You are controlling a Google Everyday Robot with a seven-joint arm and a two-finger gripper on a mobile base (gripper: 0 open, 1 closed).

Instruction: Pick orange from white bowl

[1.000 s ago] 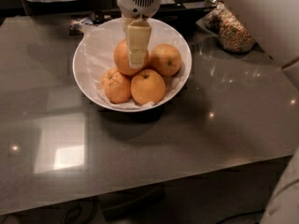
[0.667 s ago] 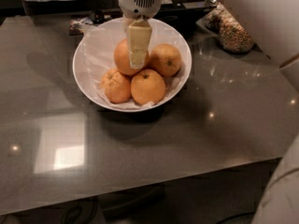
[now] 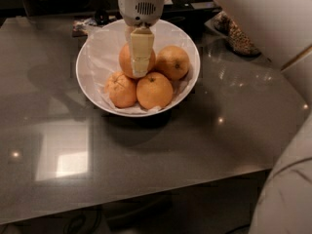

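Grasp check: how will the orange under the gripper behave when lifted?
The orange under the gripper looks round and smooth, so it may slip or roll. It seems to touch neighbouring oranges in the white bowl; those may shift.

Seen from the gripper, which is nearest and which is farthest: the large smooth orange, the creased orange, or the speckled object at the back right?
The gripper hangs low over the white bowl.
1. The orange, directly behind it, at the back of the bowl.
2. The creased orange, front left of the bowl.
3. The speckled object, outside the bowl, back right.
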